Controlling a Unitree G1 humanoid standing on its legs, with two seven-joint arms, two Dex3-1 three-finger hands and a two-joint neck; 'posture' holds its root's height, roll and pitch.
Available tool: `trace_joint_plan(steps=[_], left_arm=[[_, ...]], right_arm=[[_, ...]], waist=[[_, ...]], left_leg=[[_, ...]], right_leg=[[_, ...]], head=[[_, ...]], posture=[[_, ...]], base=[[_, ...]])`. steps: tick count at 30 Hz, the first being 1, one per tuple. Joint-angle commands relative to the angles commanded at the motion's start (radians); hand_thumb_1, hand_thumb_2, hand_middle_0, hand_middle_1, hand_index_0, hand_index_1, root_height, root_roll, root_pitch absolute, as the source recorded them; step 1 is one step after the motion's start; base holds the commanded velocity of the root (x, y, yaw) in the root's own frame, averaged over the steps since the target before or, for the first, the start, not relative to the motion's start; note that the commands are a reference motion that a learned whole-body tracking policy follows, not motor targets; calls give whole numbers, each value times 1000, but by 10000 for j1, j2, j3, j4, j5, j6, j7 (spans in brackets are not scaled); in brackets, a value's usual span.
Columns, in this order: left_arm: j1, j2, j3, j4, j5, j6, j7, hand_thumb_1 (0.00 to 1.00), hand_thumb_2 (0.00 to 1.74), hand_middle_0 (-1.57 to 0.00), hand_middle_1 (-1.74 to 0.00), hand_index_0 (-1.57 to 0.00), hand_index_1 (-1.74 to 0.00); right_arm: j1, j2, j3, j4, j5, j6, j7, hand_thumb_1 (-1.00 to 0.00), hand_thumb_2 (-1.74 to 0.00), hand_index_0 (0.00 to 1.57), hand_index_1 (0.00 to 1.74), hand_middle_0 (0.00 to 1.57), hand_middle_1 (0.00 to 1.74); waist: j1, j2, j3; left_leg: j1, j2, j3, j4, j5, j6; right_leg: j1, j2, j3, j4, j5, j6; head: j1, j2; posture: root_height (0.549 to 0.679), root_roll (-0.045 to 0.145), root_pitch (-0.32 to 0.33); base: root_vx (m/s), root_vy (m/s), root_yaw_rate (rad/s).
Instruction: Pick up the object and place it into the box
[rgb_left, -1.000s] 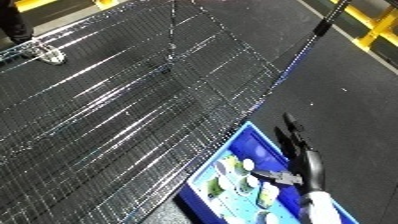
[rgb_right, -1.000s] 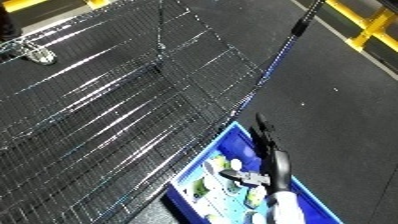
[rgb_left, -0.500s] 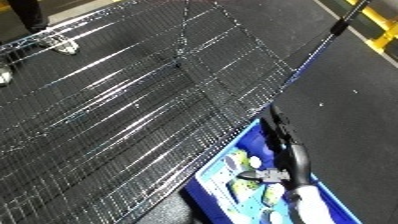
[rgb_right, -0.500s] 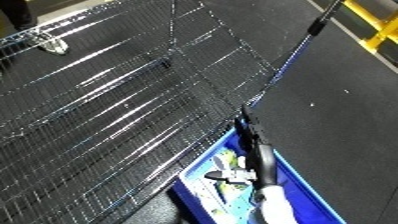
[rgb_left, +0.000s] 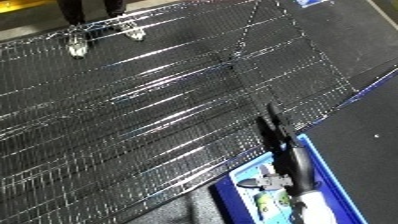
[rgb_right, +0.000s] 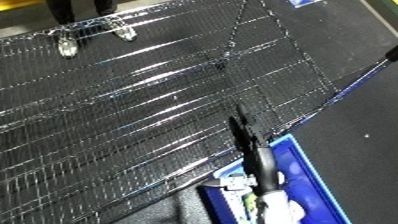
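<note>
Right hand over blue bin, fingers straight, nothing held.

The right hand (rgb_left: 282, 145) is seen edge-on, fingers extended toward the wire-mesh counter (rgb_left: 160, 115); nothing is gripped. Directly beneath and behind it sits the blue bin (rgb_left: 329, 175), with small pale items inside, too indistinct to be named. The object to be picked cannot be identified, so its weight, stiffness and best hold cannot be judged. The left hand is not seen in either view.

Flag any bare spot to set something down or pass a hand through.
Open wire mesh surface is bare from the far rail down to the right hand. Dark floor right of the blue bin is free. Crowded: the bin's near end, under the forearm.
</note>
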Motion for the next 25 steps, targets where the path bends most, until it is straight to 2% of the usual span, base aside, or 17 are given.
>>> trace_joint_plan(steps=[6,11,18,25], left_arm=[[91,81,213,12,157,184,-171,1000,1740,-1570,-1740,-1570,-1740],[174,191,343,-121,247,323,-306,1000,1740,-1570,-1740,-1570,-1740],[97,285,294,-285,353,482,-305,1000,1740,-1570,-1740,-1570,-1740],[-15,252,275,-276,394,534,-265,1000,1740,-1570,-1740,-1570,-1740]], right_arm=[[-14,259,178,1,116,148,192,0,0,0,0,0,0],[49,360,302,177,380,170,272,0,0,0,0,0,0],[3,416,467,527,469,0,313,0,0,0,0,0,0],[-50,488,647,625,476,40,434,0,0,0,0,0,0]], waist=[[312,-198,24],[535,-342,26],[744,-462,115],[847,-546,178]], left_leg=[[-68,-58,-176,226,-40,34],[-86,-181,-206,341,-82,93],[-112,-227,-332,452,-85,121],[-89,-231,-395,468,-54,119]], right_leg=[[154,79,-202,154,-91,-40],[333,119,-366,99,-76,-35],[429,70,-465,156,-66,26],[476,10,-507,264,-111,80]], head=[[-585,146],[-1062,220],[-1561,-93],[-2030,-363]], posture=[[674,46,-28],[674,41,-36],[674,37,-46],[673,35,-54]], base=[[79,-54,149],[68,-50,142],[55,-18,89],[43,-1,36]])
